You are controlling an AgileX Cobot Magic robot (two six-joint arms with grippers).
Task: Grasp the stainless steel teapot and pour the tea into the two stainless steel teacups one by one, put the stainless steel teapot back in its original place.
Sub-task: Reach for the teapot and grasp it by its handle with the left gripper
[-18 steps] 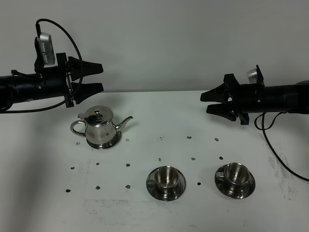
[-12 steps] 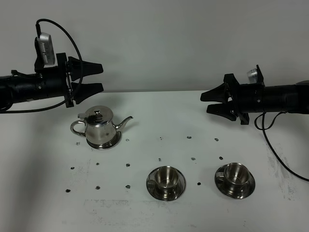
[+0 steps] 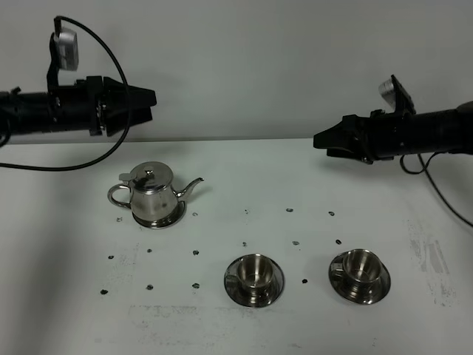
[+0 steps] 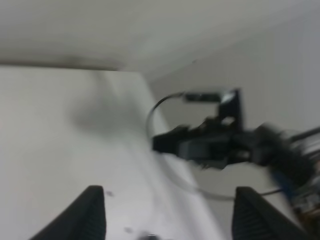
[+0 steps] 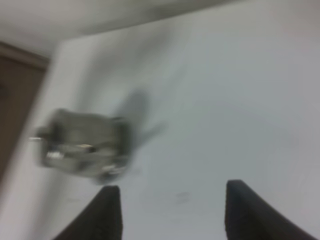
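Counted in the high view: two arms, one stainless steel teapot, two stainless steel teacups, two saucers, and more than a dozen small dark marks [image 3: 196, 252] dotted over the white table [image 3: 244, 177].

The left gripper [image 3: 153, 103] hangs in the air at 12 o'clock from the teapot, well clear of it. In its wrist view the gripper [image 4: 167, 220] has its two fingers standing wide apart with nothing between them.

The stainless steel teapot [image 3: 151, 194] stands upright at about 10 o'clock from the table's middle. Its spout points to 3 o'clock and its loop handle to 9 o'clock. The lid is down, so what it holds is hidden. It also shows as a blurred silver shape [image 5: 85, 150] in the right wrist view.

The left teacup [image 3: 255, 272] sits on its saucer [image 3: 235, 290] at 6 o'clock. The right teacup [image 3: 360, 268] sits on its own saucer [image 3: 378, 290] at about 4 o'clock. The two are well apart. Both bowls show bare shiny walls; whether any tea lies at the bottom cannot be told.

The right gripper [image 3: 318, 140] hovers at about 11 o'clock from the right teacup, touching nothing. Its wrist view shows the gripper [image 5: 170, 210] with fingers spread and nothing between them.
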